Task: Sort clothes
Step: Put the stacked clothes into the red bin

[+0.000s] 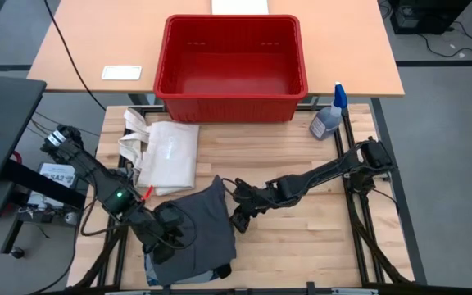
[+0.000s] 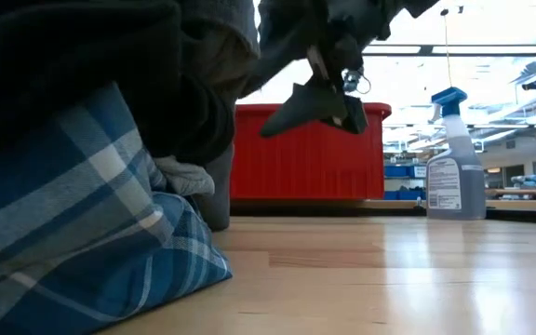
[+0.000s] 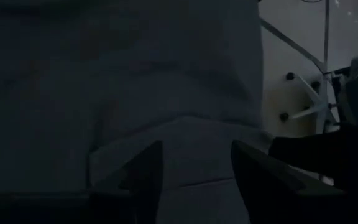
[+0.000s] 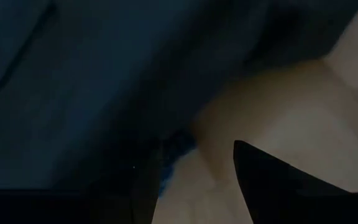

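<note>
- My left gripper (image 3: 191,168), jaws partly apart and empty, sits over the large dark grey cloth (image 1: 197,225) heaped on the blue-and-white plaid cloth (image 2: 82,233).
- My right gripper (image 1: 242,220), half open and empty, hovers beside the grey edge, probably to lift it.

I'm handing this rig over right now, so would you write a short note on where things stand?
Left gripper: open, raised over the dark grey cloth at the table's near edge, gripping nothing.
Right gripper: open, raised just off the grey cloth's right edge, holding nothing.
Clothes: the grey cloth lies on top of the pile, with the blue-and-white plaid cloth beneath it on the wooden table.
White tote bag lies flat beside the pile.
Red bin at the far side holds nothing.
Done: nothing sorted yet.
Left: every garment still needs moving.
</note>
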Controlling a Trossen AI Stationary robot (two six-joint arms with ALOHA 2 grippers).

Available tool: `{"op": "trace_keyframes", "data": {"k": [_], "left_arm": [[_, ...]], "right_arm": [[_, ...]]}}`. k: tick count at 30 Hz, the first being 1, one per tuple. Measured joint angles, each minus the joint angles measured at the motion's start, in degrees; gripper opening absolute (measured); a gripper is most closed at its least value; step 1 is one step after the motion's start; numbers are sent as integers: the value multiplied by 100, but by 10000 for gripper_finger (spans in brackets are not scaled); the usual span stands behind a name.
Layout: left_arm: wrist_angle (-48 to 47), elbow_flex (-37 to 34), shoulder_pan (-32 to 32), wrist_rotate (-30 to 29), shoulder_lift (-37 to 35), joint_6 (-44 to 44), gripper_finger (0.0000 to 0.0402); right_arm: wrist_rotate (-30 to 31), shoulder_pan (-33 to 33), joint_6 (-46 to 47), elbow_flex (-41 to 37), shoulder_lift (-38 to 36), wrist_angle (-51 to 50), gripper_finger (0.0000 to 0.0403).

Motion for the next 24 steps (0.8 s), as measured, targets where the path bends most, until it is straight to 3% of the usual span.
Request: {"op": "trace_keyframes", "data": {"k": [8,17,24], "left_arm": [[26,2,-289,-1,0,22,192],[-338,2,-419,-97,0,152,192],[-371,0,-417,-26,-1,187,192]], "right_arm": [[31,615,152,7,-5,28,206],[981,1060,-6,8,-5,-78,205],[637,1045,-61,8,-5,14,205]]}}
